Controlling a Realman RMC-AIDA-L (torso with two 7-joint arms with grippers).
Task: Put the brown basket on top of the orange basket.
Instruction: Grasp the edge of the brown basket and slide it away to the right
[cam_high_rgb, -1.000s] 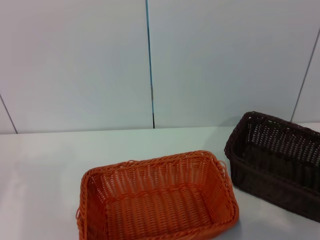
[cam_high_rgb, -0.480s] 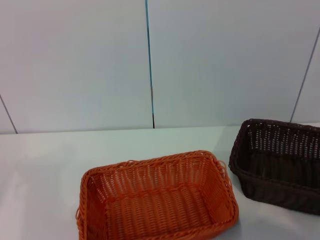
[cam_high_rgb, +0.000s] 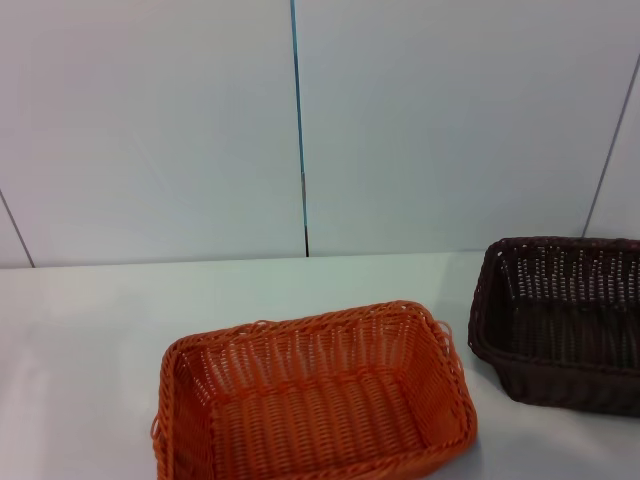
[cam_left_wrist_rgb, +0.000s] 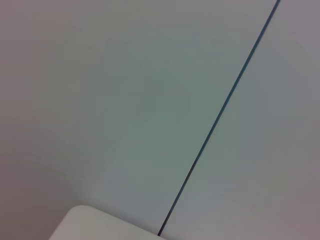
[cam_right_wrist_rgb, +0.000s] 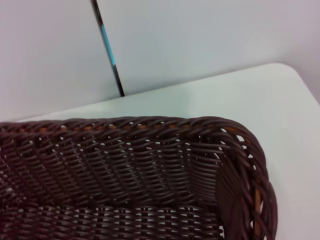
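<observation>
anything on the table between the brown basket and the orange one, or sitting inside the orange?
Nothing visible. The brown basket sits right of the orange basket, with only bare table in the gap between them. The orange basket's inside is empty.

1. You are getting no sight of either arm in the head view; neither gripper is showing anywhere in that frame.
2. Your left wrist camera is showing none of its own fingers.
3. Your right wrist camera is likewise showing no fingers.
</observation>
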